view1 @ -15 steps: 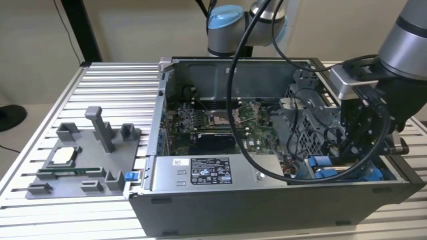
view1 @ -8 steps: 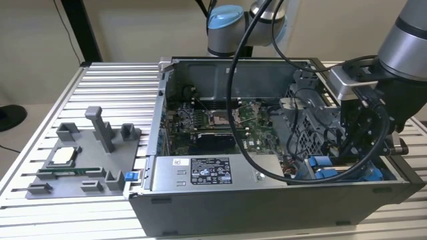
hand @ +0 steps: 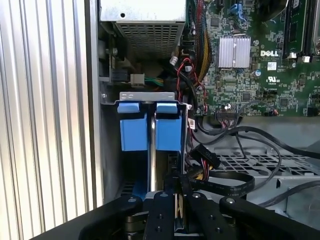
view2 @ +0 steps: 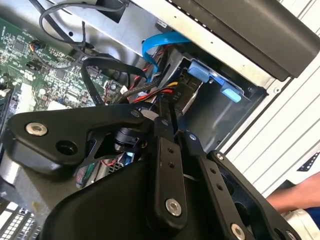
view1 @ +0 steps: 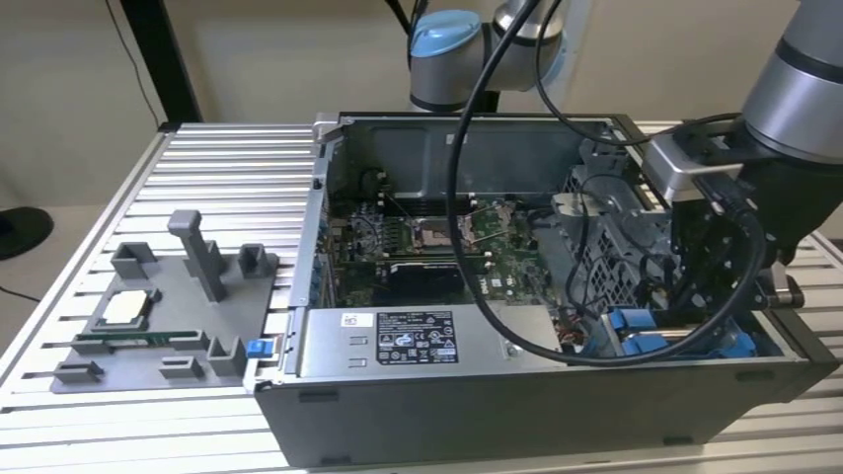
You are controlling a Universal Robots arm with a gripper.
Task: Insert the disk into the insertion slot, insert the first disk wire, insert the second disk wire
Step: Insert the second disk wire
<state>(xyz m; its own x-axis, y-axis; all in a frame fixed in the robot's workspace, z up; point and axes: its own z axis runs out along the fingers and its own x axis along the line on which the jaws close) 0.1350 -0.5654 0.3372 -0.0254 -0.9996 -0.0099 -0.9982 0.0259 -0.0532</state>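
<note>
The disk [view2: 194,96] shows as a silver-grey body in its bright blue frame [view2: 207,75]. It sits in the insertion slot [hand: 147,95], a grey metal bay with two blue tabs [hand: 167,127] in the case's near corner on the exterior view's right [view1: 633,326]. My gripper [view2: 169,112] reaches down into that corner, close beside the bay. Its fingers [hand: 165,210] are shut on a black connector [view2: 172,97] with red, yellow and orange leads. A flat blue disk wire [view2: 160,45] curves just above the bay.
The open computer case [view1: 527,415] stands on a slotted aluminium table [view1: 211,158]. A grey power-supply box [view1: 421,341], the motherboard [view1: 435,237] and a perforated cage [hand: 260,165] crowd around the bay. A grey fixture tray [view1: 158,316] lies at the exterior view's left. A person's arm [view2: 295,197] is beside the case.
</note>
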